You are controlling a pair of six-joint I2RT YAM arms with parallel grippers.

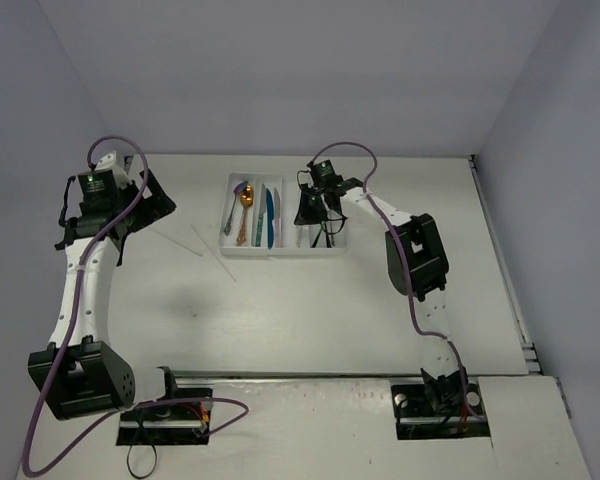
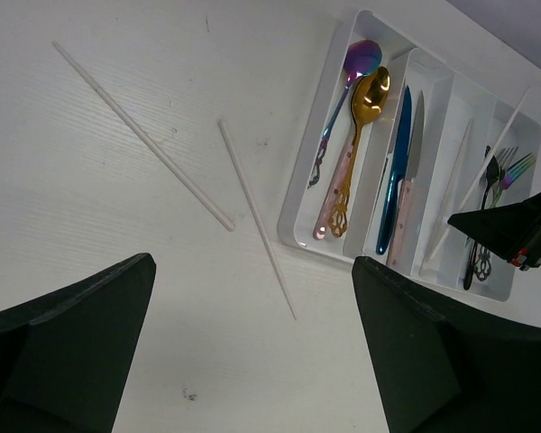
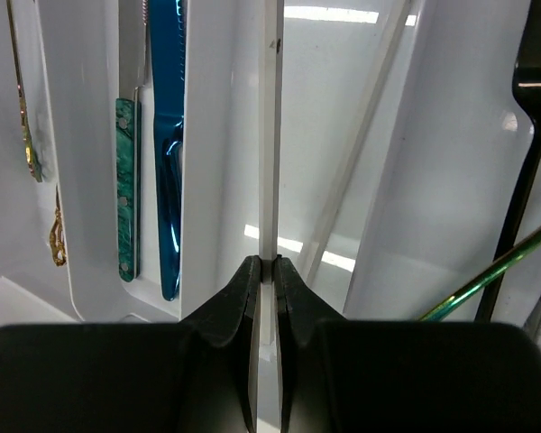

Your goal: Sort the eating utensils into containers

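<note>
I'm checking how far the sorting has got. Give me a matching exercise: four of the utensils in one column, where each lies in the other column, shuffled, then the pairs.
Utensils
1. gold spoon
2. blue knife
3. black fork
4. two loose pale sticks

Places
A. on the bare table, beside the tray
B. end compartment, next to the purple spoon
C. compartment at the other end
D. second compartment, next to the silver knife

Pairs: 1-B, 2-D, 3-C, 4-A.

Black fork tines and pale stick top beyond the upper edge
</note>
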